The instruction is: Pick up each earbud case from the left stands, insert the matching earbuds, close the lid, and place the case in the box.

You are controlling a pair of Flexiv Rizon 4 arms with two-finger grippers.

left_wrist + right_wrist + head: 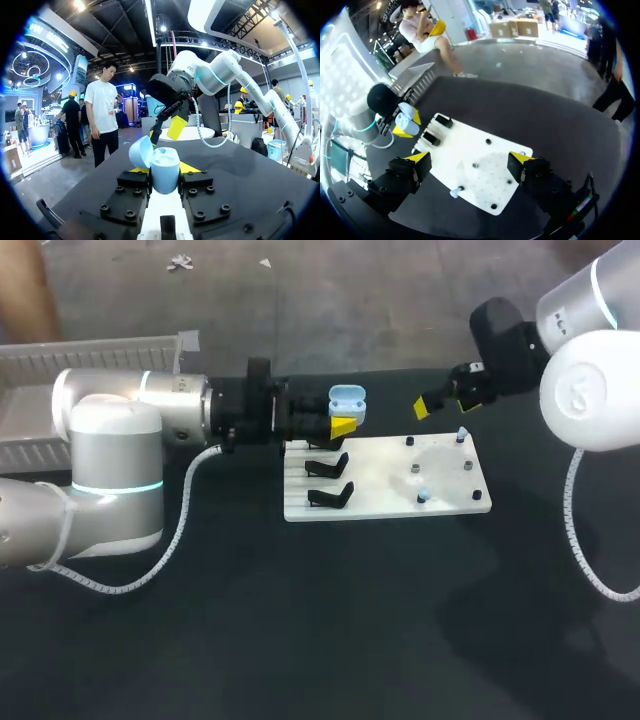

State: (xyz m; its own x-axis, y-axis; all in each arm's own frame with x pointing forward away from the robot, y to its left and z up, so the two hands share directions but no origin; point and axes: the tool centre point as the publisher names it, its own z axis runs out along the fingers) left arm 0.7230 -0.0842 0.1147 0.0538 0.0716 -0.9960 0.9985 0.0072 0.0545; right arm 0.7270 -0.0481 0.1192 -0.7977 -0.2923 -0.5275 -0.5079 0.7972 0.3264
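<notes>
Case [164, 170]: pinched in left jaws [165, 171], one finger on each side. Upright, lid hinged open. It hangs over the far stand-side corner of the board [385, 502], off the stands [330, 496].

Right jaws [469, 160]: spread wide, nothing between them. They hover over the peg end of the board, fingers pointing down.

Earbuds: pale blue, each on a peg. One [461, 434] sits at the far edge, almost under the right jaws. The other [423, 496] is at the near edge. From the right wrist, one earbud [455, 192] lies below and between the open fingers.

Key relation: the right arm is much nearer the earbuds, and the left arm is occupied with the case. Judged next: a downward reach by the right jaws onto a peg, then a sideways carry toward the open case. The case lies off to the stand side, well apart from the pegs.
</notes>
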